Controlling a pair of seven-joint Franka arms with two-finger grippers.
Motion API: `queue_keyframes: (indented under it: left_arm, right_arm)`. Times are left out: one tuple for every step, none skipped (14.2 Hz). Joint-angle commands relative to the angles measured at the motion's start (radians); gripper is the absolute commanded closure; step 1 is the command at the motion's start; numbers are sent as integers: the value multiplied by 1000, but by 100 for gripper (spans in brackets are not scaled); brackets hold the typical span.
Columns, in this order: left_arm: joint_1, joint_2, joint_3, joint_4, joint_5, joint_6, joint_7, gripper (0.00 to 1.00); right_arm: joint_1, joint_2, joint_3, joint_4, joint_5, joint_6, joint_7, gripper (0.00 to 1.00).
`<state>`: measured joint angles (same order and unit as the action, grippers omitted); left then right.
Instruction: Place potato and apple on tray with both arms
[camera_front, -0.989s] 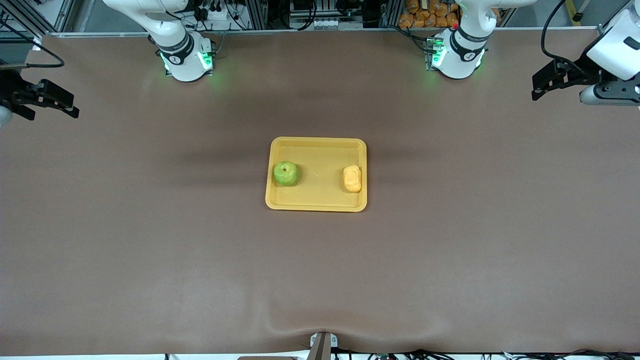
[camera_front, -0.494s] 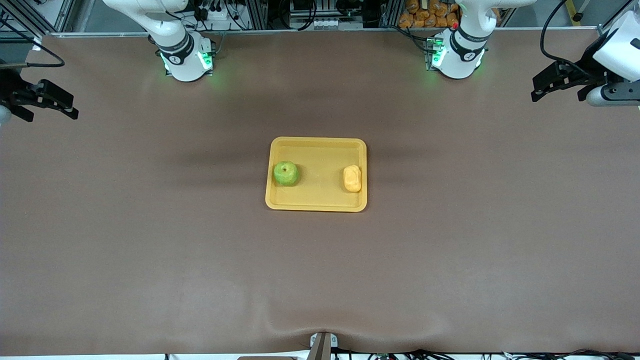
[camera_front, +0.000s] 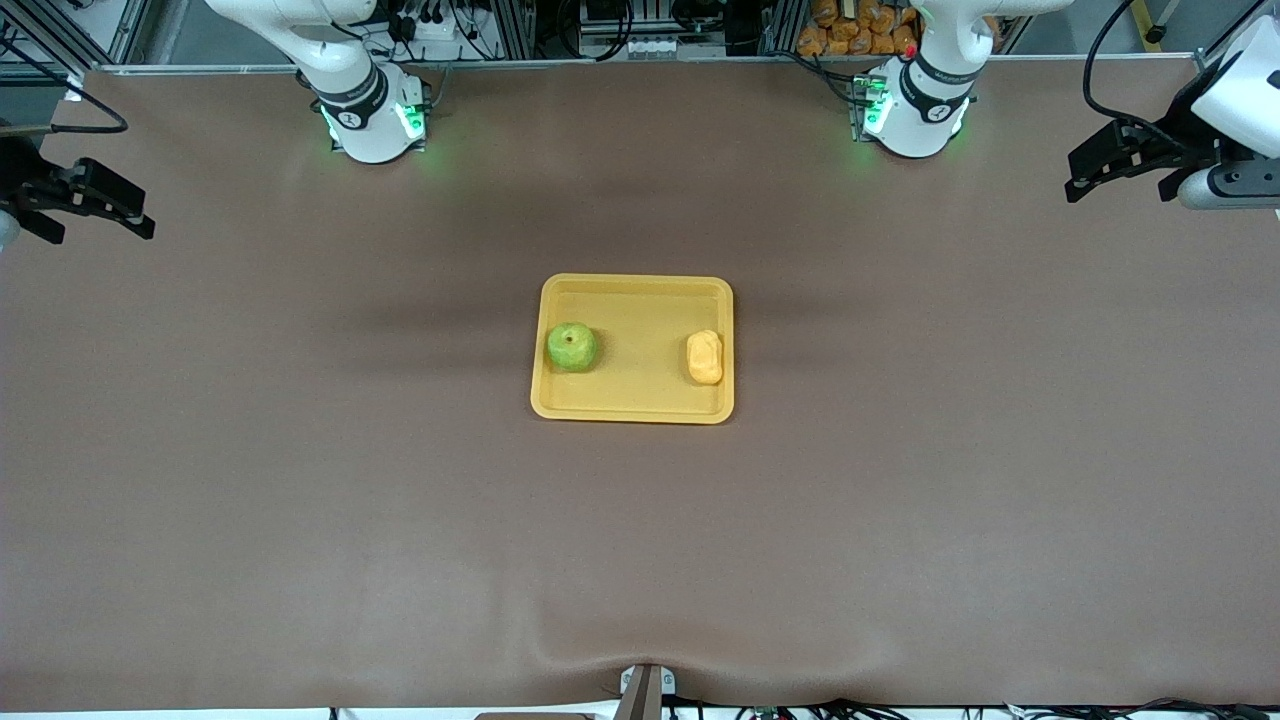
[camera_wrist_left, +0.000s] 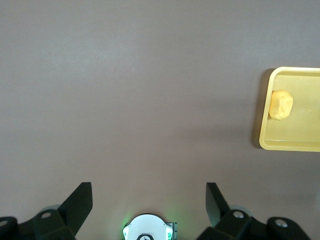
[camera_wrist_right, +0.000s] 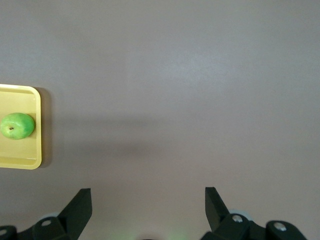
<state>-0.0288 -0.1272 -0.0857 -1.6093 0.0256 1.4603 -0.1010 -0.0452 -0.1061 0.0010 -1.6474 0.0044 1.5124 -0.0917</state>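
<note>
The yellow-orange tray lies at the middle of the table. The green apple sits in it at the right arm's end. The yellow-orange potato sits in it at the left arm's end. My left gripper is open and empty over the bare mat at the left arm's end of the table. My right gripper is open and empty over the mat at the right arm's end. The left wrist view shows its gripper, the potato and the tray. The right wrist view shows its gripper, the apple and the tray.
A brown mat covers the whole table. The two arm bases stand along the table edge farthest from the front camera. The left arm's base shows between the left gripper's fingers. Racks and cables stand past that edge.
The left gripper has not moved. The right gripper has barely shifted. The apple, potato and tray have not moved.
</note>
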Motion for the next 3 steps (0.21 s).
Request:
queue_keyframes:
  left_arm:
    - [3, 3, 0, 22, -7, -18, -3, 0]
    - [3, 4, 0, 25, -7, -18, -3, 0]
    - [3, 6, 0, 26, -7, -18, -3, 0]
  right_arm:
    - [2, -3, 1, 9, -17, -8, -13, 0]
    - [2, -3, 1, 9, -17, -6, -13, 0]
    - [2, -1, 1, 9, -17, -3, -13, 0]
